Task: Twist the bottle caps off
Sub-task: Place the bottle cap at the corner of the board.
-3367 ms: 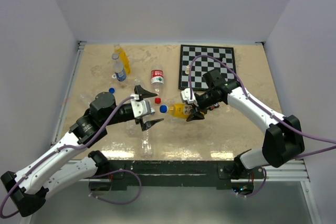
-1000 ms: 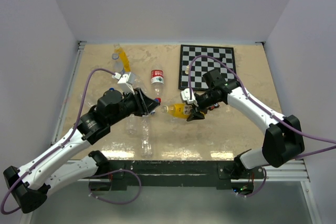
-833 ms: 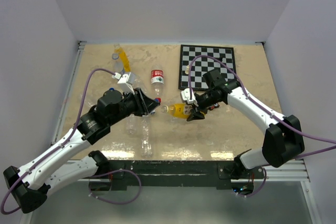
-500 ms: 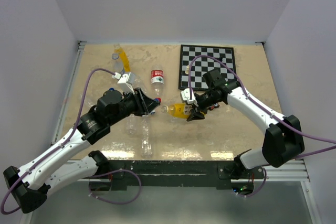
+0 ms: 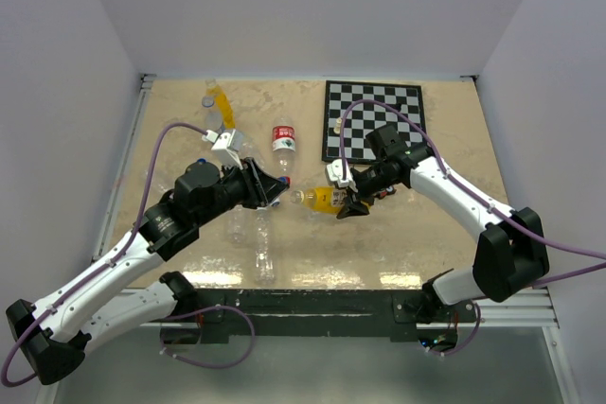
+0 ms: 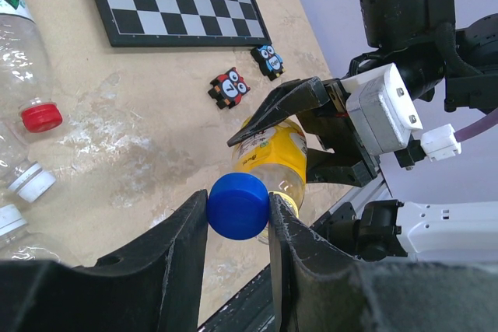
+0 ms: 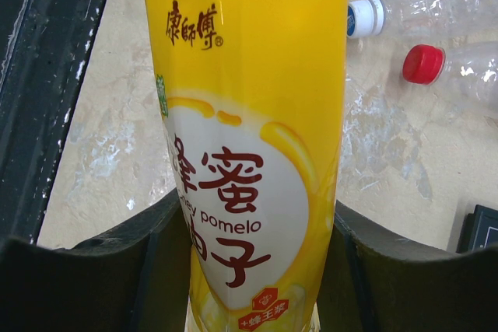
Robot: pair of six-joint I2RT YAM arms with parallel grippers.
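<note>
Left gripper [image 6: 237, 219] clamped on the blue cap [image 6: 237, 205], one finger each side. Just past it is the mouth of the yellow bottle [image 6: 274, 149], lying sideways; cap and mouth don't touch. Right gripper [image 7: 250, 254] clamped round the bottle's body. Beyond that gripper are small toys [image 6: 228, 89], then the chessboard [image 6: 179, 5].

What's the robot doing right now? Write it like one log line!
left end effector: shut on blue cap | right end effector: shut on yellow bottle | cap: off, a little away from bottle's mouth
</note>
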